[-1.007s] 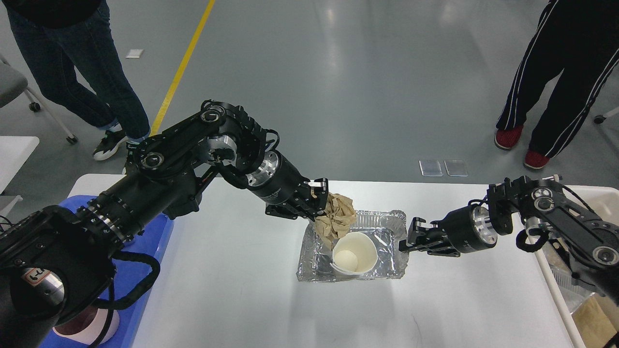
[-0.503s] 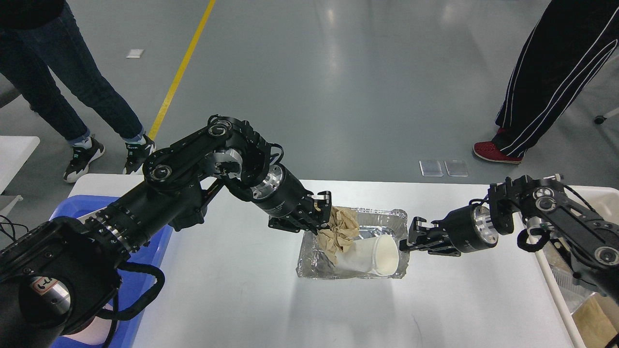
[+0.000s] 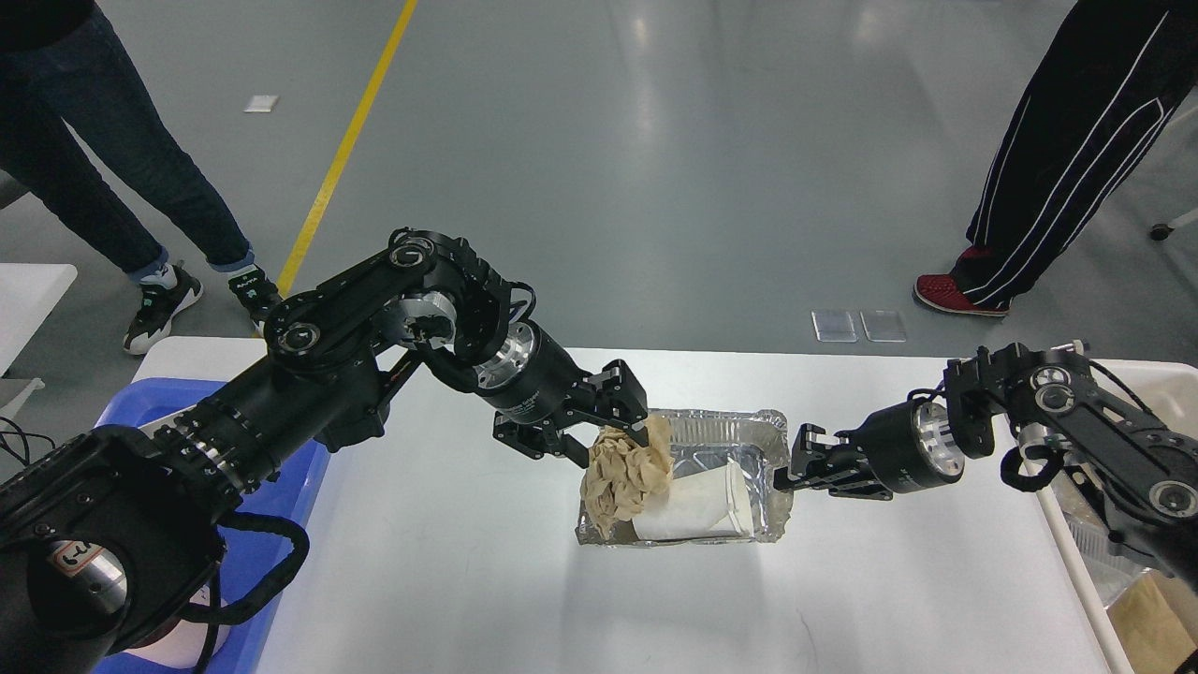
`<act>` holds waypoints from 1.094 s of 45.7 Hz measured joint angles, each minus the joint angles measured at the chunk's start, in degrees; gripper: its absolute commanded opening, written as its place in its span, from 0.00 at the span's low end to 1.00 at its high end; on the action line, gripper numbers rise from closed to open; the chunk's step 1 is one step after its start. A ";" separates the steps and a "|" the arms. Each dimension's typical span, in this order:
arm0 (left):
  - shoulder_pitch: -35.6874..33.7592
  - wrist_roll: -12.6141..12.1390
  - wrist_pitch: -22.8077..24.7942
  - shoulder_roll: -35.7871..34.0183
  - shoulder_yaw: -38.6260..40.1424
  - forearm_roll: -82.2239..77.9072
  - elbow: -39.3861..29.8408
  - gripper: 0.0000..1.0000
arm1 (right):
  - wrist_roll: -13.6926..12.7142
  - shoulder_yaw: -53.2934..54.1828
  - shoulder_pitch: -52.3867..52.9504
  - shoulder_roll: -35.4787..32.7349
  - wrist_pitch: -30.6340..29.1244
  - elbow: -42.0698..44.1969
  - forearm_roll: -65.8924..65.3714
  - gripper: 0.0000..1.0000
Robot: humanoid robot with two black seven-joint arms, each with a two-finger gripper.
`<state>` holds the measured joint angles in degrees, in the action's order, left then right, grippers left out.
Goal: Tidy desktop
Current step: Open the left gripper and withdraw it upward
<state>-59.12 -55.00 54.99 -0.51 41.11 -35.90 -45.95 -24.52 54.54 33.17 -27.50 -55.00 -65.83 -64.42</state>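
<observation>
The white desktop [image 3: 449,580] carries a crumpled foil tray [image 3: 739,431] at its middle. A white paper cup [image 3: 704,503] lies on its side in the tray, mouth to the right. A crumpled brown paper ball [image 3: 622,475] rests on the tray's left end, against the cup. My left gripper [image 3: 610,438] hovers just up-left of the paper with its fingers spread, touching the paper's top at most. My right gripper [image 3: 788,461] is closed on the tray's right rim.
A blue plastic tray [image 3: 285,510] sits at the table's left edge under my left arm. A cream bin [image 3: 1076,552] with scraps stands at the right edge. Two people stand on the grey floor beyond the table.
The left gripper has opened, and the brown paper dropped to the tray's left end. The cup tipped from upright onto its side. The right gripper has stayed put.
</observation>
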 measured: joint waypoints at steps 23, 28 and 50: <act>3.32 -0.02 0.01 -9.96 0.67 0.22 0.12 0.97 | 0.00 0.35 -0.21 -0.36 0.00 0.08 0.08 0.00; 3.54 -0.02 0.01 -11.55 3.73 1.81 0.10 0.97 | 0.00 0.41 -0.11 -0.35 0.00 0.09 0.08 0.00; 3.67 0.55 0.01 -10.78 27.88 24.73 3.01 0.97 | 0.00 0.74 0.27 -1.60 0.00 0.09 0.16 0.00</act>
<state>-55.46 -54.45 55.00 -11.29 68.99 -11.17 -42.94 -24.52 55.28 33.44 -29.10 -55.00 -65.74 -64.27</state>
